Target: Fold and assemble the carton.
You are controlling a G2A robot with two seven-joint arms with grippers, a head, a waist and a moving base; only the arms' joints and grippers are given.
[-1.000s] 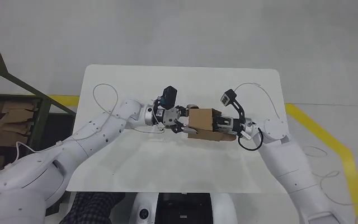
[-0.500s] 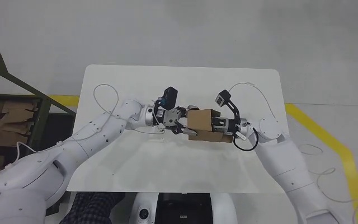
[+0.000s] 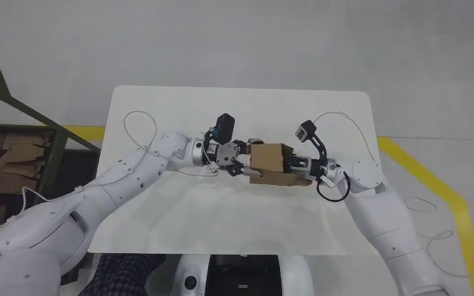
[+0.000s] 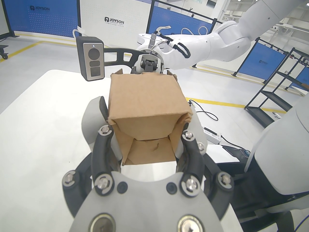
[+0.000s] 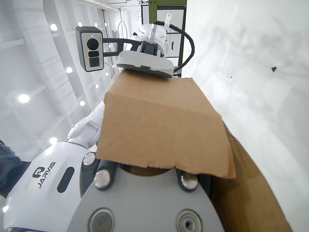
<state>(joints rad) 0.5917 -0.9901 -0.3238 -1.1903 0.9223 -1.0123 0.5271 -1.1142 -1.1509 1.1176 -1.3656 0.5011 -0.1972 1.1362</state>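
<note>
Carton (image 3: 266,158) is over the middle of the table (image 3: 163,222), a bit toward its right edge, with one arm at each end; its underside is clear of the tabletop. Left gripper (image 4: 146,111) is part open around the open end, one finger beside each outer wall. Right gripper (image 3: 298,163) is at the opposite end, but cardboard overhangs it, so I can't tell whether it grips anything. Risks, my read: squeeze from the left side would be on unsupported walls, so too much force likely racks the tube into a parallelogram or creases a wall. If the arms push toward each other off-axis, the body could buckle or slip out of the left gripper. Loose flap (image 3: 285,180) at the right end, on the side toward the near edge, could fold the wrong way. Edges look ragged, so a tear could run. Contents: through the open end the carton shows only its own folded-in flaps at the far end, no goods. Rack (image 3: 29,159) beyond the table's left edge holds flat brown cardboard pieces.
</note>
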